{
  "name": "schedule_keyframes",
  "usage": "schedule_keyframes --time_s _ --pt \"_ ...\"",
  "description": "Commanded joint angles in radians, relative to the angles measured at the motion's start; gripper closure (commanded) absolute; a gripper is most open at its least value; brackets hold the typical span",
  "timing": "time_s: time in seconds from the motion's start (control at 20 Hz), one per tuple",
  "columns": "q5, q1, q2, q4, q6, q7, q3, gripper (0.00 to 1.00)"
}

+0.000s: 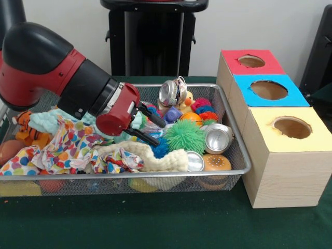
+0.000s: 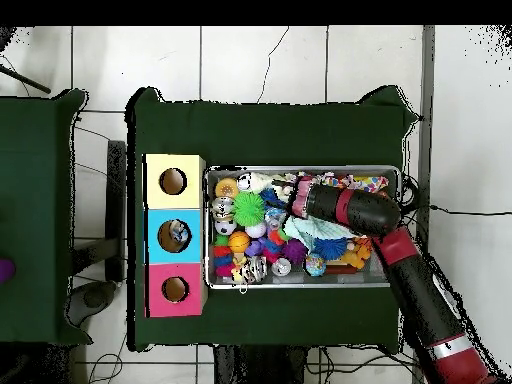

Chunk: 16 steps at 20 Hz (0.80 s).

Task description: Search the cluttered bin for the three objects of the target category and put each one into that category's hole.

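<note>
A wire mesh bin (image 1: pixel 129 177) holds a heap of toys, cloths and cans. My gripper (image 1: pixel 161 134) hovers low over the middle of the heap, its two black fingers (image 1: pixel 154 116) spread open and pointing toward a green spiky ball (image 1: pixel 185 136), with nothing held. Three silver cans show: one at the back (image 1: pixel 173 92), one by the right wall (image 1: pixel 218 137), one near the front (image 1: pixel 195 161). Beside the bin stand a red box (image 1: pixel 251 61), a blue box (image 1: pixel 268 90) and a yellow box (image 1: pixel 292 127), each with a round hole. From overhead, the gripper (image 2: pixel 286 204) is mid-bin.
A polka-dot cloth (image 1: pixel 67 148), a cream knit cloth (image 1: pixel 150 155) and a tiger plush (image 1: pixel 28 129) fill the bin's left half under the arm. An orange ball (image 1: pixel 191 117), pink spiky ball (image 1: pixel 202 104) and burger toy (image 1: pixel 216 162) lie right. Something sits inside the blue hole (image 2: pixel 175 235).
</note>
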State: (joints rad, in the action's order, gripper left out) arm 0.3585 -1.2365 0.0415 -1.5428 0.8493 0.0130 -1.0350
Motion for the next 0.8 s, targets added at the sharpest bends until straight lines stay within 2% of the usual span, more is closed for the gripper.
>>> schedule_keyframes --time_s 0.05,0.35,0.8 --pt "-0.007 0.009 0.044 0.153 0.096 -0.073 0.068 0.0" --pt "0.047 -0.008 0.074 0.154 0.026 -0.118 0.077 0.0" --pt "0.148 -0.032 0.166 0.213 -0.031 -0.284 0.072 0.0"
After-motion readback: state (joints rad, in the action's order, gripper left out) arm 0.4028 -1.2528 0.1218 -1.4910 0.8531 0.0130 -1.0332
